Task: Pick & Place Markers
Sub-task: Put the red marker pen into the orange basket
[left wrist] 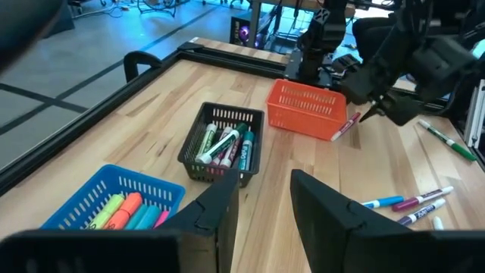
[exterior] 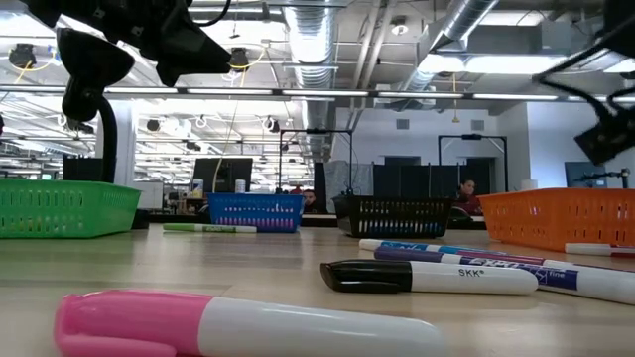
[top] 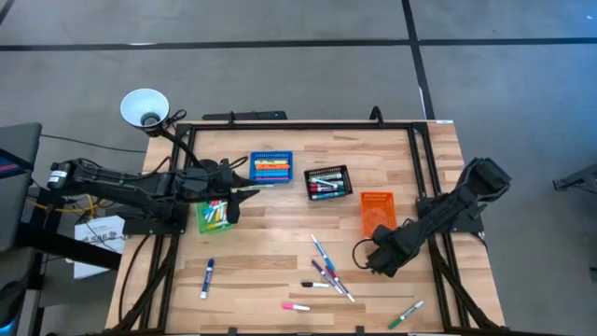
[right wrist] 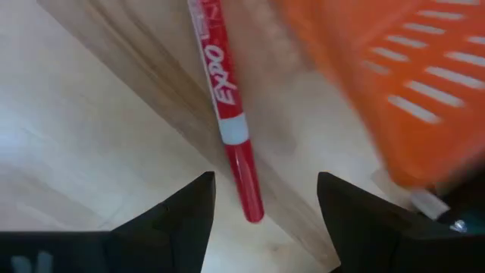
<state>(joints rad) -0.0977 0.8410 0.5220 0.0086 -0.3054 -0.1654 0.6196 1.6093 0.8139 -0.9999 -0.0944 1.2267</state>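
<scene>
Red marker [right wrist: 227, 106] lies on wooden surface [right wrist: 83, 152] just beyond right claw [right wrist: 261, 201], fingers spread, nothing pinched; orange bin [right wrist: 424, 83] just beside. Left claw [left wrist: 261, 205] hovers spread, empty, above green bin [top: 214, 217]. Blue bin [top: 270, 169] and black bin [top: 327, 183] hold markers. Loose markers [top: 326, 271] scattered on surface between arms; pink-capped marker [exterior: 238, 325] at front edge.
</scene>
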